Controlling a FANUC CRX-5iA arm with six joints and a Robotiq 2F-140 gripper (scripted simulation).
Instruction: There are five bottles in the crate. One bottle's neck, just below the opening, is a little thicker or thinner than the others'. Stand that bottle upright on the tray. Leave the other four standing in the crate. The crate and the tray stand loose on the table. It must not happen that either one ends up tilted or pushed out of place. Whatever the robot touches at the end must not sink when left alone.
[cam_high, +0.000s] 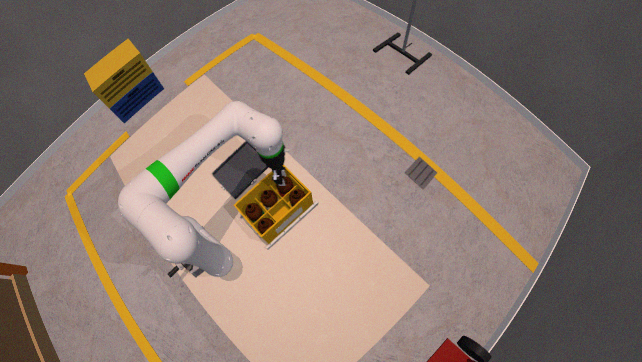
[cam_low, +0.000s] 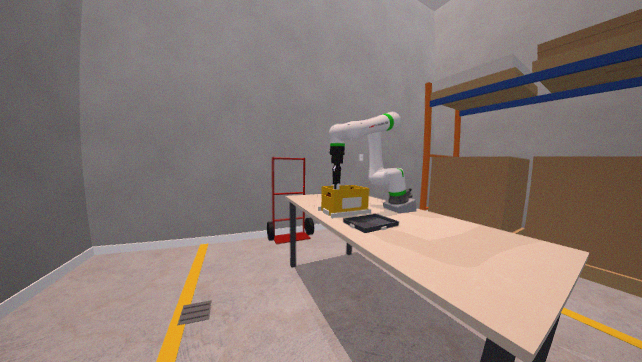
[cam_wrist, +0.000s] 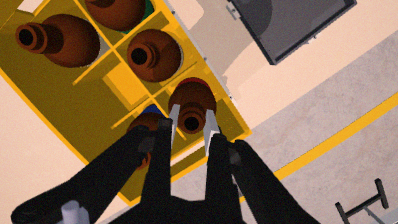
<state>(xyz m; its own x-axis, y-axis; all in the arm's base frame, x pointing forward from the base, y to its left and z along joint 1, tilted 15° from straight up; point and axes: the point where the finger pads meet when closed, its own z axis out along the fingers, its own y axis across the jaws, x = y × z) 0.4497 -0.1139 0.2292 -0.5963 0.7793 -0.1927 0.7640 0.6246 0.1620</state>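
Glass-like brown bottle (cam_wrist: 192, 107) stands in the corner cell of the yellow crate (cam_wrist: 60, 120) nearest the dark tray (cam_wrist: 295, 22) on the bench (cam_low: 450, 250). The tool (cam_wrist: 191, 129) brackets its neck, fingers still open, with a gap on each side of it. Likely rigid, smooth and top-light, it could slip; the neck just under the opening looks the soundest hold.

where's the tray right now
On the table, in the exterior view the dark tray lies just right of the yellow crate, in front of the arm's base.
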